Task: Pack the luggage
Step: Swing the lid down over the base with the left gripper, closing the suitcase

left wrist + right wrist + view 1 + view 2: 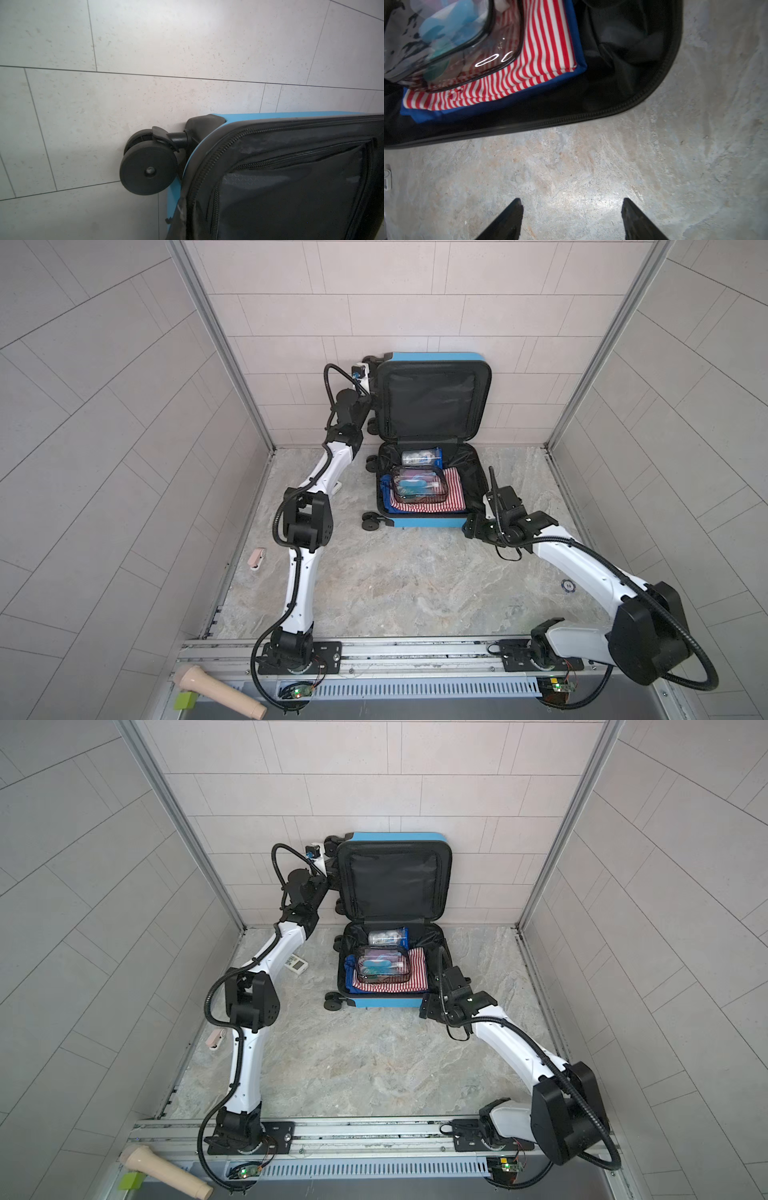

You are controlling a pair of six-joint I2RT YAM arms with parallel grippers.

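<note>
Against the back wall (415,302), the luggage (428,522) lies open on the floor (395,580), lid (432,402) upright, long axis running side to side, wheels (370,522) toward the left arm. The left gripper (370,379) is pressed together at the lid's wheel-side edge; the right gripper (571,200) hangs spread beside the near corner.

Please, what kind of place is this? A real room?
Probably a robot test booth, not a real room: tile-patterned wall panels sit in bare metal posts, the left arm and right arm are mounted on a front rail, and the luggage lies open on a stone-look floor.
</note>
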